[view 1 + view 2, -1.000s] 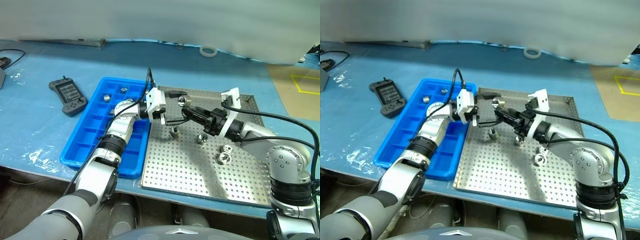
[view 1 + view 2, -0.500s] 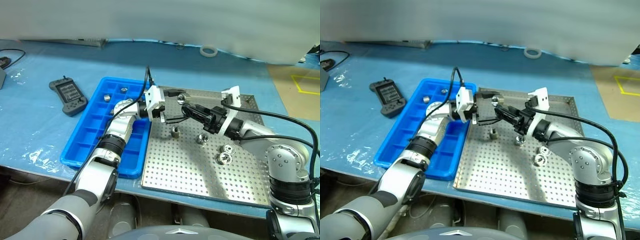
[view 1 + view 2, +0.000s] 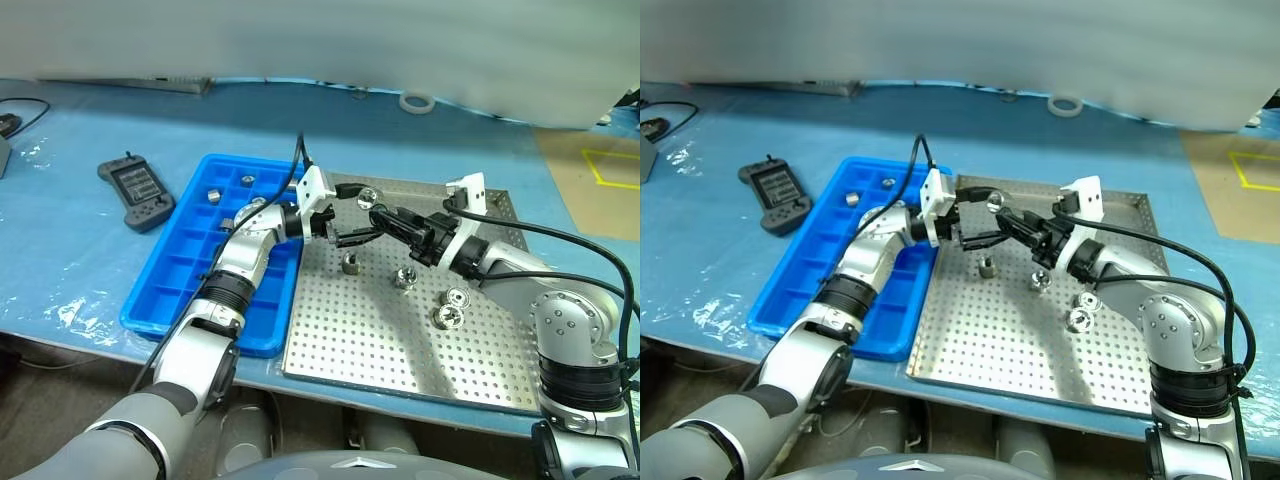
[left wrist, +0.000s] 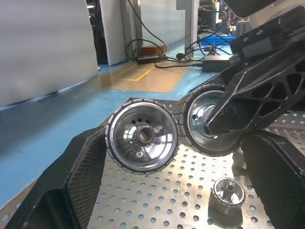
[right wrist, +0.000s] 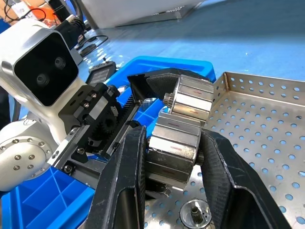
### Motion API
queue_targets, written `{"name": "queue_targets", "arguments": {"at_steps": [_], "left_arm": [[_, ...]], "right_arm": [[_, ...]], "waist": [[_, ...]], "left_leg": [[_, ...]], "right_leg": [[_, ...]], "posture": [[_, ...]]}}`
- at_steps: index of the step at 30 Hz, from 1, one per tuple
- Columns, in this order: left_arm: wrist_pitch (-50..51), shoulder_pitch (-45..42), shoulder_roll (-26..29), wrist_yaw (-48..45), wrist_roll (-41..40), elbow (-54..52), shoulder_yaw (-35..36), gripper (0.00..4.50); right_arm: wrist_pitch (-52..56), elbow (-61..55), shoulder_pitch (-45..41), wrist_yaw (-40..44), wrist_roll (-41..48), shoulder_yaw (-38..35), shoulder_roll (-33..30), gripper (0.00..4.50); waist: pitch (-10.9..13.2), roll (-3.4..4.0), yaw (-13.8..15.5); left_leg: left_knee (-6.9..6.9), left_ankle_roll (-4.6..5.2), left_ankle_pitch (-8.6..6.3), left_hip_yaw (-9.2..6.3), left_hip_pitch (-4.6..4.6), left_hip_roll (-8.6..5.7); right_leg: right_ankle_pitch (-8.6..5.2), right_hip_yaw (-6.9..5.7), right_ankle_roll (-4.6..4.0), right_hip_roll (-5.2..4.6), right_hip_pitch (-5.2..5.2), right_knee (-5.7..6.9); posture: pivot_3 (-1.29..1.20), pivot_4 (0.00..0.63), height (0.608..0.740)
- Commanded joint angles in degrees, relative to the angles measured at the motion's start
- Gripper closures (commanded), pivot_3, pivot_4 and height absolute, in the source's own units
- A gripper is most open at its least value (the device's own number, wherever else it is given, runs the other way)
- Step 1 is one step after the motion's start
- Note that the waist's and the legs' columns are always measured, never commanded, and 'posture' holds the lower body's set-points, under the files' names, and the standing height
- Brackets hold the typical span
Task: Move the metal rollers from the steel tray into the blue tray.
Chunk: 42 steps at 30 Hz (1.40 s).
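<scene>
Head view: the bright blue gridded plastic tray [image 3: 170, 290] holds two small shiny metal rollers [image 3: 213, 195], and four lie on the grey perforated steel tray [image 3: 400, 340] below the fingers. Left wrist view: the left gripper's [image 4: 190, 167] spread fingers flank paired rollers. Right wrist view: the right gripper's [image 5: 169, 152] fingers pinch one.

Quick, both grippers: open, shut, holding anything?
Left gripper: open, jaws around two stacked metal rollers.
Right gripper: shut on those rollers.

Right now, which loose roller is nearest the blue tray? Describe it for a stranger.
Start at the steel tray, right of the blue tray. Four loose rollers sit on its perforated floor. This roller is the leftmost, nearest the blue tray's edge, standing apart from the other three further right.
</scene>
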Motion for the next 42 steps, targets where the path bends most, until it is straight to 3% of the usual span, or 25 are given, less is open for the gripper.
{"name": "queue_targets", "arguments": {"at_steps": [1,10,18,23,31,33,42], "left_arm": [[-0.9,-2.2,-0.3,0.0,-3.4,-4.2,1.8,0.26],[-3.0,-4.0,-1.4,1.6,-6.1,-3.1,5.2,0.26],[5.6,-2.2,7.4,-11.7,-8.7,-6.7,2.8,0.26],[0.3,-3.0,7.0,-6.7,-5.9,-3.0,3.1,0.26],[0.7,-4.4,6.3,-5.6,-6.9,-0.8,4.2,0.26],[3.2,-4.2,6.4,-5.8,-7.9,-0.5,4.6,0.26],[32.6,-5.8,8.2,-9.4,-21.0,-0.4,10.8,0.26]], "right_arm": [[1.3,-0.3,1.3,0.3,-0.6,1.4,-0.1,3.24],[1.4,-0.3,1.3,0.5,-0.9,1.5,0.1,3.24],[1.5,-0.2,1.6,0.6,-1.2,1.3,-0.1,3.24],[1.9,0.1,1.3,0.7,-1.7,1.4,0.5,3.24],[2.4,0.1,0.8,1.1,-1.7,1.2,0.2,3.24],[2.3,-0.2,0.9,1.6,-1.5,0.9,-0.2,3.24],[2.3,-1.5,-1.6,4.2,8.9,-7.5,-2.5,3.24]], "waist": [[0.0,0.00,0.0],[0.0,0.00,0.0],[0.0,-0.01,0.0],[0.0,0.02,0.3],[0.0,-0.01,0.0],[0.0,-0.01,0.0],[0.0,0.00,0.1]], "left_leg": [[-0.01,0.00,0.00,0.00,0.00,0.00],[-0.01,0.00,0.00,0.00,-0.02,-0.01],[-0.13,-0.07,0.05,0.00,0.00,0.01],[-0.15,-0.11,0.07,0.00,0.00,-0.05],[-0.17,-0.22,0.14,0.00,0.01,-0.01],[-0.18,-0.22,0.14,0.00,0.02,0.00],[-0.17,-0.27,0.17,0.00,0.04,-0.02]], "right_leg": [[0.00,0.00,0.00,0.00,-0.01,0.00],[0.00,0.00,0.00,0.00,-0.01,-0.01],[0.00,0.01,0.00,0.03,-0.06,-0.01],[0.00,0.00,0.00,-0.01,-0.01,-0.04],[0.00,0.01,0.00,0.02,-0.05,0.00],[0.00,0.01,0.00,0.03,-0.05,0.00],[0.00,0.02,-0.01,0.02,-0.04,0.00]], "posture": [[-0.34,0.150,0.740],[-0.34,0.150,0.740],[-0.34,0.150,0.740],[-0.33,0.150,0.740],[-0.33,0.150,0.740],[-0.33,0.150,0.740],[-0.33,0.150,0.740]]}}
